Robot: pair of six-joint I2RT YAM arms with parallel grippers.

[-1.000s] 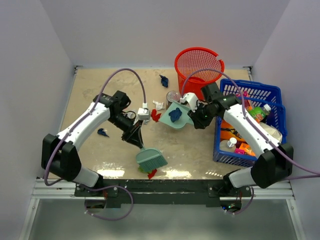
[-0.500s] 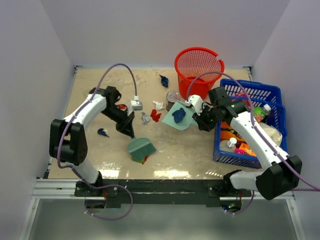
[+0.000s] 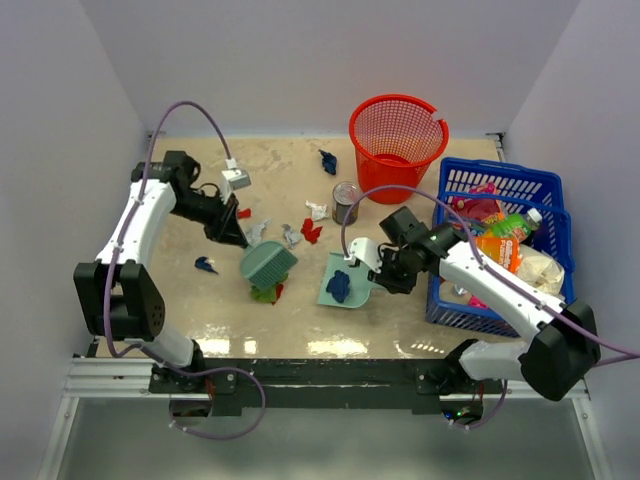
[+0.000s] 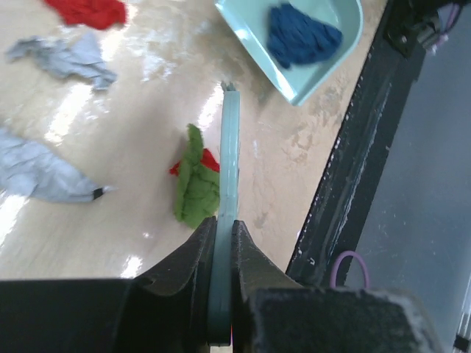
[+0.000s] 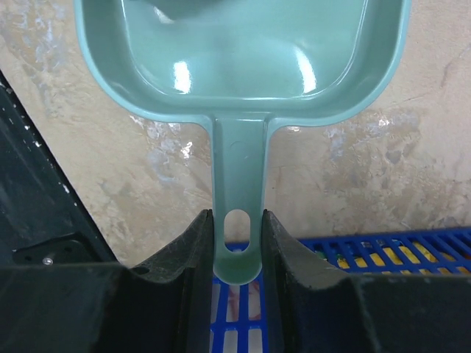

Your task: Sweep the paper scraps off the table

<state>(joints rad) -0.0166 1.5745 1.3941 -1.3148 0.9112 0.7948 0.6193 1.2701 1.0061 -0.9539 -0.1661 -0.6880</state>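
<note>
My left gripper [image 3: 229, 233] is shut on the handle of a teal brush [image 3: 267, 265], whose head rests over a green scrap [image 3: 264, 294] and a red scrap. In the left wrist view my gripper [image 4: 223, 229] holds the brush [image 4: 230, 162] edge-on, the green scrap [image 4: 193, 184] to its left. My right gripper [image 3: 385, 272] is shut on the handle of a teal dustpan [image 3: 337, 270] that holds a dark blue scrap [image 3: 340, 287]. The right wrist view shows my gripper [image 5: 237, 220] on the dustpan's handle [image 5: 238, 169]. Loose scraps lie on the table [image 3: 200, 320]: dark blue [image 3: 206, 265], red [image 3: 311, 231], grey [image 3: 291, 236], white [image 3: 317, 210], dark blue [image 3: 328, 160].
A red mesh basket [image 3: 398, 130] stands at the back right. A tin can [image 3: 346, 201] stands in front of it. A blue crate [image 3: 500, 180] of packaged goods sits at the right edge, close behind my right arm. Lilac walls enclose the table.
My left arm swung the brush left and away from the front edge, dragging the green and red scraps. My right arm carried the dustpan with the blue scrap toward the front of the table.
</note>
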